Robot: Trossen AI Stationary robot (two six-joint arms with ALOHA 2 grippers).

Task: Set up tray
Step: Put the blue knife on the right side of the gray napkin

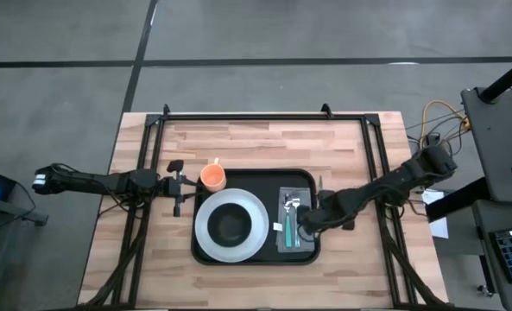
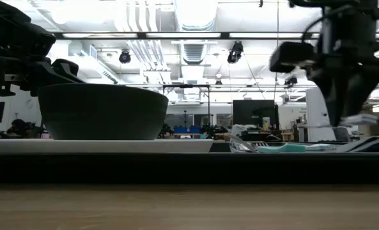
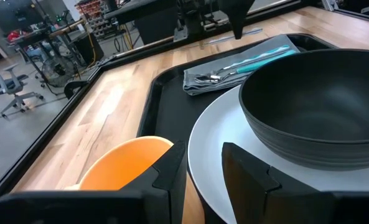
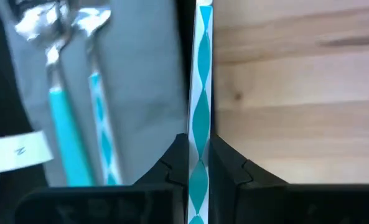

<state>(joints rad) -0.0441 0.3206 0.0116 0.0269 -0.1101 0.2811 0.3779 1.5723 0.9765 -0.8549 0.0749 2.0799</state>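
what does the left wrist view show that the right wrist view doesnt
Only the left wrist view: the orange cup, the white plate and the dark bowl on it.
Only the right wrist view: a white tag.
Both: the right gripper shut on a utensil, the grey napkin carrying teal-handled cutlery, the tray, the wooden table.

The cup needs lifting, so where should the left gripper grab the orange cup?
Probably pinch the rim wall of the orange cup from above, on the side nearest the left gripper. It stands upright with its mouth open, and the white plate crowds its right side in the left wrist view.
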